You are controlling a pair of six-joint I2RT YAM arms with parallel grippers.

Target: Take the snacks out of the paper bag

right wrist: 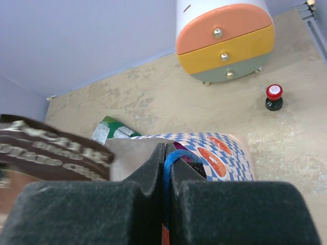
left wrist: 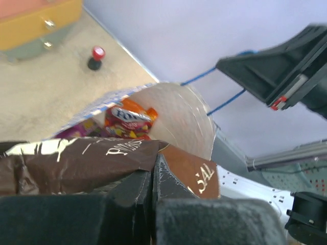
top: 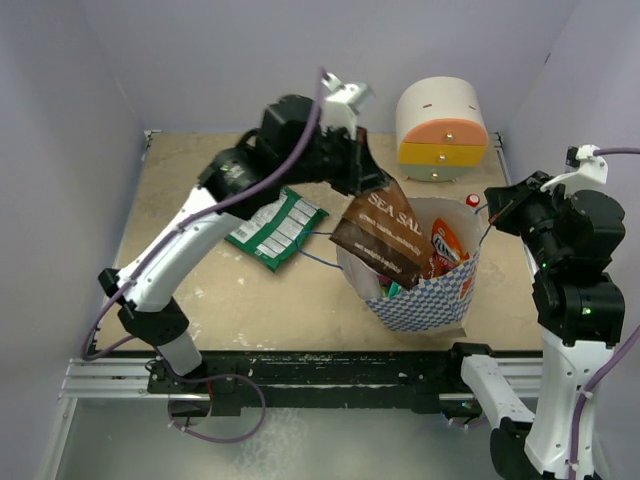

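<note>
The paper bag (top: 425, 300), cream with blue checks, stands open at the table's middle right. My left gripper (top: 372, 178) is shut on the top of the dark brown chip bag (top: 380, 238), which hangs over the bag's left rim, mostly above it. In the left wrist view the brown bag (left wrist: 76, 158) is pinched between my fingers, and an orange packet (left wrist: 130, 118) lies inside the paper bag (left wrist: 179, 117). My right gripper (top: 497, 210) is shut on the bag's blue string handle (right wrist: 173, 158). A green packet (top: 277, 230) lies on the table to the left.
A cream domed mini cabinet (top: 441, 130) with orange and yellow drawers stands at the back right. A small red-capped black object (top: 472, 201) sits in front of it. The table's metal rail (top: 300, 375) runs along the near edge.
</note>
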